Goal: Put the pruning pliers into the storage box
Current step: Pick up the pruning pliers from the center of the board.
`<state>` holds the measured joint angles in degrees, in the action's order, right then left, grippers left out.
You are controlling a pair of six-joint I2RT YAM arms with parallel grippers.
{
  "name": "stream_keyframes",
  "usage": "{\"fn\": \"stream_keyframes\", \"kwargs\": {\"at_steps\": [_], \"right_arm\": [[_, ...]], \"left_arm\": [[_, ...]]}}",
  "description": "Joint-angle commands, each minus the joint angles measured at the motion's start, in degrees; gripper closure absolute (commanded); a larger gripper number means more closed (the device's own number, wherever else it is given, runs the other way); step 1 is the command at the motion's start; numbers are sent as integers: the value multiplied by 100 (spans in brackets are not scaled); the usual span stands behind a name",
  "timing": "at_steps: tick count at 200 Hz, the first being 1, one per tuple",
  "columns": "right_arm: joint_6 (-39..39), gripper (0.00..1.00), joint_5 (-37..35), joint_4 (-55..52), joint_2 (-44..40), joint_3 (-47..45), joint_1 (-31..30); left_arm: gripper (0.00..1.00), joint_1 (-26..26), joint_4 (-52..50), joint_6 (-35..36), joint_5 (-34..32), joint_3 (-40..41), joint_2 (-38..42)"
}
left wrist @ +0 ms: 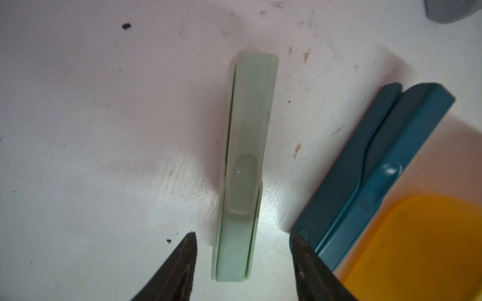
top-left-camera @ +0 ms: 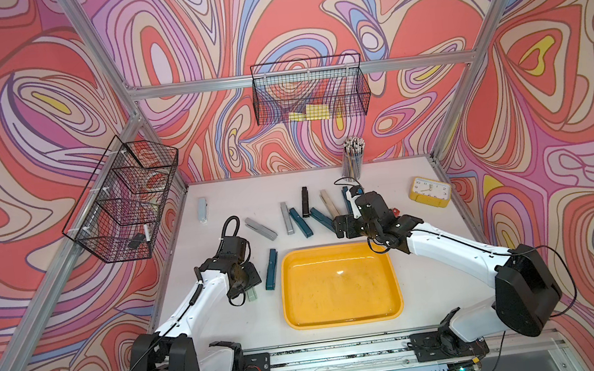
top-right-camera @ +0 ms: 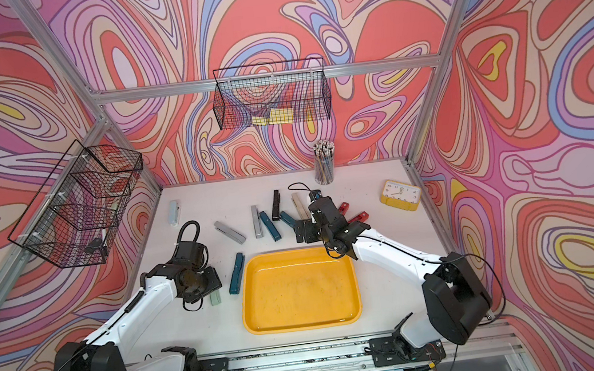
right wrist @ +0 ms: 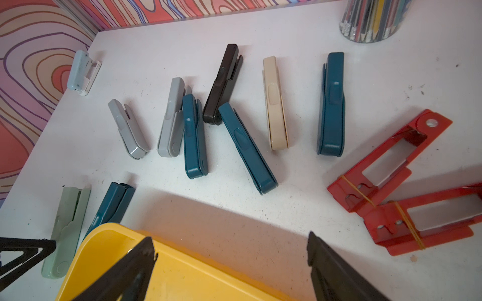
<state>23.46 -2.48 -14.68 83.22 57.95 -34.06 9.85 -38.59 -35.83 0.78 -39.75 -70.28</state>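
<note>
1. Starting nearest you, the storage box (top-left-camera: 286,294) sits on the counter (top-left-camera: 250,325); every one of the pliers lies outside it.
2. Your left claw (left wrist: 242,234) is open, its fingers either side of the pale green pliers (left wrist: 243,161) with a gap on each side.
3. The teal pliers (top-left-camera: 271,269) lie just beside the box's left rim.
4. Your right claw (right wrist: 230,238) is spread wide and grips nothing, above the box's far rim.
5. Beyond it the loose pliers (right wrist: 245,146), grey, teal, black and beige, lie scattered; the red pliers (right wrist: 386,161) lie to their right.
6. Farthest back stand the yellow clock (top-left-camera: 430,191) and the pencil cup (top-left-camera: 352,159).
</note>
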Motion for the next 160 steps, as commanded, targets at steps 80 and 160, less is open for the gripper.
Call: {"fn": "stream_keyframes", "kwargs": {"at_steps": [80, 160], "right_arm": [[103, 6, 434, 60, -55, -288, -227], [425, 2, 988, 536, -36, -457, -727]], "left_arm": [[51, 118, 371, -64, -227, 260, -534], [76, 175, 432, -134, -297, 284, -767]]}}
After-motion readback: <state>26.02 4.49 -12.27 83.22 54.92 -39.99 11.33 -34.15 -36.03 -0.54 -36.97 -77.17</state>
